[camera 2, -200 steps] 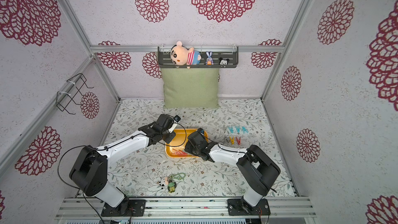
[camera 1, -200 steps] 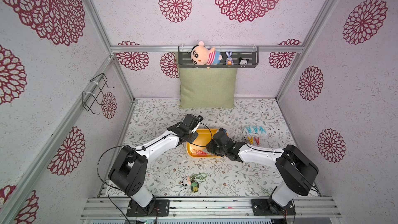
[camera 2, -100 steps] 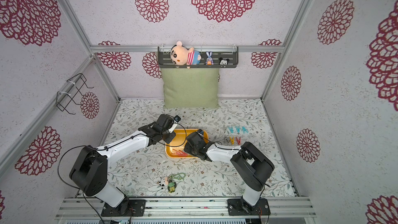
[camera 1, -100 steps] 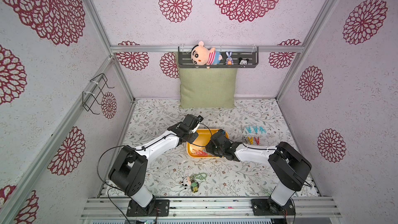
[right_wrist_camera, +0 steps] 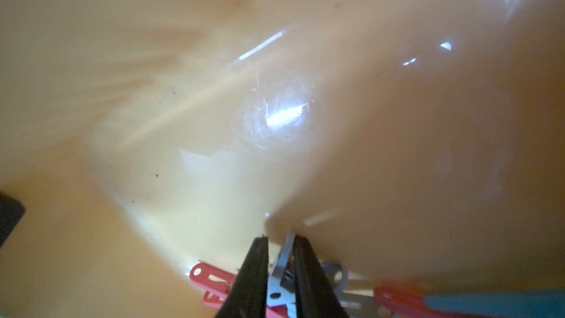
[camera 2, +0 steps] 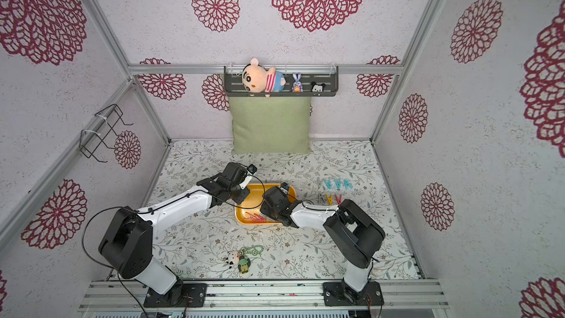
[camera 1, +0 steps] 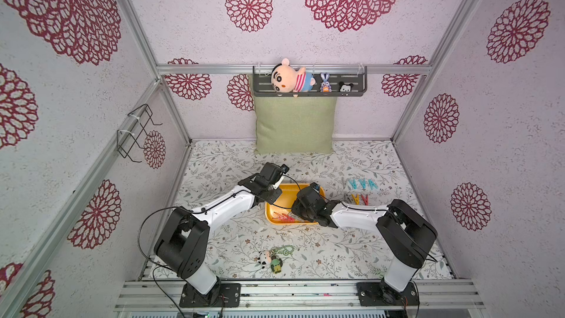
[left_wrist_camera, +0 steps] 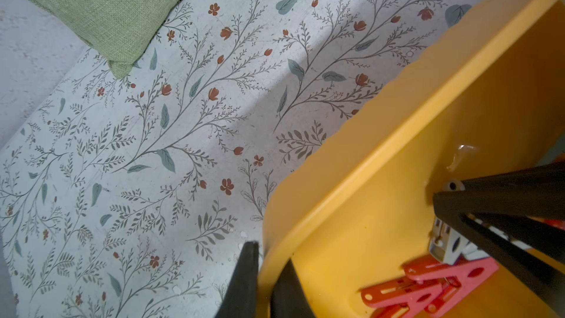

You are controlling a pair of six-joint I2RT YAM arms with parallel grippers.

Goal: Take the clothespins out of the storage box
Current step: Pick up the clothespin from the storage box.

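The left gripper [left_wrist_camera: 266,249] is clamped tight on the storage box [camera 1: 286,200] rim, its 9 o'clock side. The right gripper [right_wrist_camera: 279,240], nearly closed, pinches a grey clothespin [right_wrist_camera: 282,267] inside, beside red clothespins [left_wrist_camera: 428,282] in the box's 7 o'clock corner.

The storage box [camera 1: 285,197] [camera 2: 256,199] is partly covered by the two wrists in both top views, where no fingertip can be made out. In the right wrist view its inside is smeared by blur. The right pincer [right_wrist_camera: 280,241], the grey clothespin [right_wrist_camera: 282,260] and the red clothespins [right_wrist_camera: 211,273] are cut off by the frame's edge. The left pincer [left_wrist_camera: 266,260] is cropped likewise in the left wrist view.
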